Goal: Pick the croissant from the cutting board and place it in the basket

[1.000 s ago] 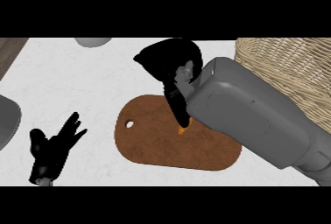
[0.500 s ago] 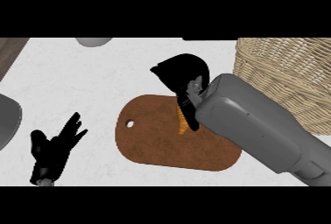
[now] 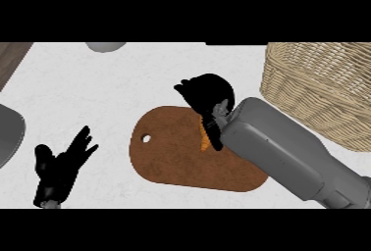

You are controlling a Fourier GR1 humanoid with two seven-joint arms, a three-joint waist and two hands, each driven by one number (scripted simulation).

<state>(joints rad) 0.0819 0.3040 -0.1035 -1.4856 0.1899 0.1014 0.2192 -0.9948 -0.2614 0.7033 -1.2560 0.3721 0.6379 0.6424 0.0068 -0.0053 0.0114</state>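
Note:
A brown cutting board (image 3: 177,164) with a small hole lies mid-counter. Only a thin orange sliver of the croissant (image 3: 204,139) shows near the board's middle; my right hand and forearm hide the remainder. My right hand (image 3: 210,95) hangs directly over the croissant, pointing down at it, and I cannot see whether it grips it. The woven basket (image 3: 319,88) stands at the upper right, apart from the board. At the lower left, off the board, my left hand (image 3: 64,166) rests open with its fingers up.
A grey rounded object (image 3: 7,139) sits at the left edge, and a grey dish (image 3: 107,46) is cut off at the top. A dark wooden strip (image 3: 11,59) runs along the upper left corner. White counter (image 3: 94,93) surrounds the board.
My right hand has moved right and nearer, lowering over the croissant, and looks more bunched. The board, the basket and my left hand have stayed put.

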